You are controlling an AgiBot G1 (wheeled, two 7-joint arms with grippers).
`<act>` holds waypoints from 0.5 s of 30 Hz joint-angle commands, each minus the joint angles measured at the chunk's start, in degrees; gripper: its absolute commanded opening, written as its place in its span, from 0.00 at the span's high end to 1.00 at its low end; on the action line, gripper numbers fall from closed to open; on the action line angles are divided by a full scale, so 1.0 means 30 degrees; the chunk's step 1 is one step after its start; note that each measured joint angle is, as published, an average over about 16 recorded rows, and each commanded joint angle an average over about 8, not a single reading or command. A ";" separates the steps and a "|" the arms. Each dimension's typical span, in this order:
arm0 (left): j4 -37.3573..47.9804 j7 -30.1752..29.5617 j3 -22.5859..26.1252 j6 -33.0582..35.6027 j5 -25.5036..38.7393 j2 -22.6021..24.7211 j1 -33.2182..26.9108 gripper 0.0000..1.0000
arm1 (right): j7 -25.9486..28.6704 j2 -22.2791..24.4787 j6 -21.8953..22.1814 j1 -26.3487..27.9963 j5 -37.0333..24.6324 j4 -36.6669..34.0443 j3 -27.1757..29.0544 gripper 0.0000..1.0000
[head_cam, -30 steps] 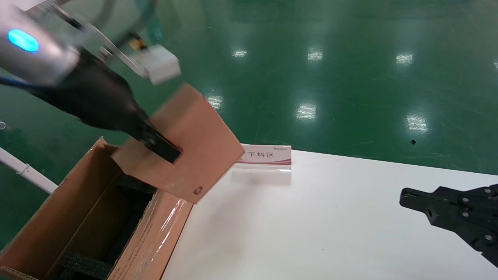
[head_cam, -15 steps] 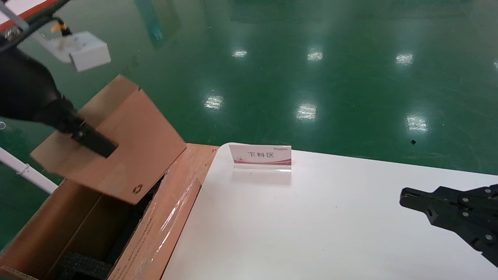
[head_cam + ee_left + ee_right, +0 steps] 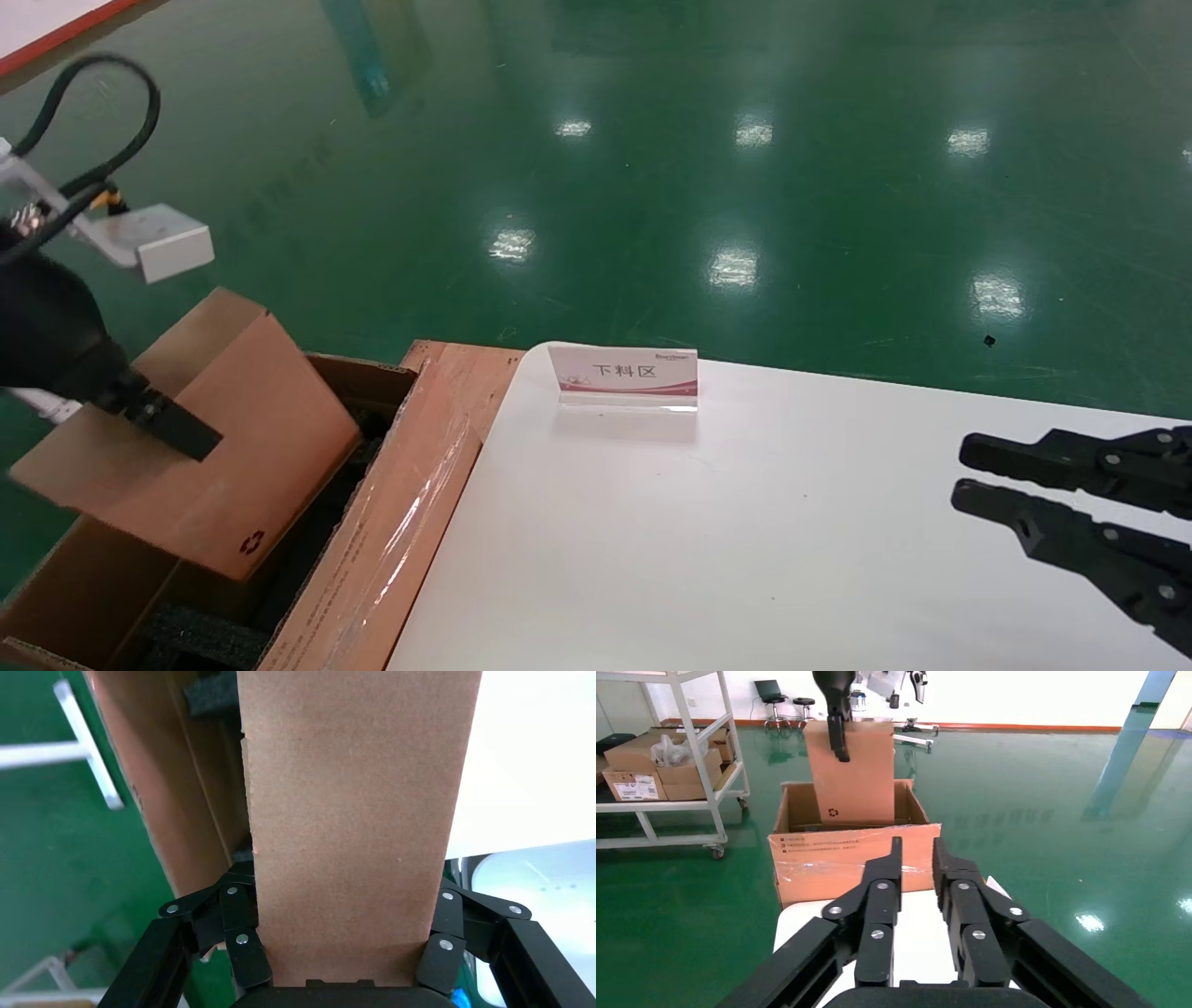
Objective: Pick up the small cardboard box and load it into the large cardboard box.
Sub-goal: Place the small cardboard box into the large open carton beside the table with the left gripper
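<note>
My left gripper (image 3: 186, 433) is shut on the small cardboard box (image 3: 233, 466), a plain brown box with a black recycling mark at its lower corner. It holds the box tilted over the open large cardboard box (image 3: 391, 531), with the lower edge dipping into the opening. Black foam (image 3: 200, 638) lies inside the carton. In the left wrist view the fingers (image 3: 242, 952) clamp both faces of the small box (image 3: 351, 811) beside the carton wall (image 3: 162, 797). My right gripper (image 3: 964, 475) is nearly closed and empty above the table at the right.
The white table (image 3: 745, 540) carries a small pink-and-white sign (image 3: 626, 373) near its far edge. The carton stands against the table's left edge on the green floor. A white shelf trolley (image 3: 666, 762) with boxes stands beyond the carton in the right wrist view.
My left gripper has carried the small box leftward, further over the carton's opening. My right gripper's fingers have parted.
</note>
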 commanded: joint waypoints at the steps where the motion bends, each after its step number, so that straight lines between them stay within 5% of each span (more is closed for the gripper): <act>1: 0.0010 -0.0121 0.0259 -0.0107 0.0140 -0.0338 0.0171 1.00 | -0.0001 0.0001 0.0001 0.0000 0.0002 0.0000 -0.0002 0.00; 15: 0.1239 0.0134 0.1154 -0.1922 0.0923 -0.2311 0.2069 1.00 | -0.0009 0.0007 0.0008 0.0004 0.0012 0.0000 -0.0017 0.00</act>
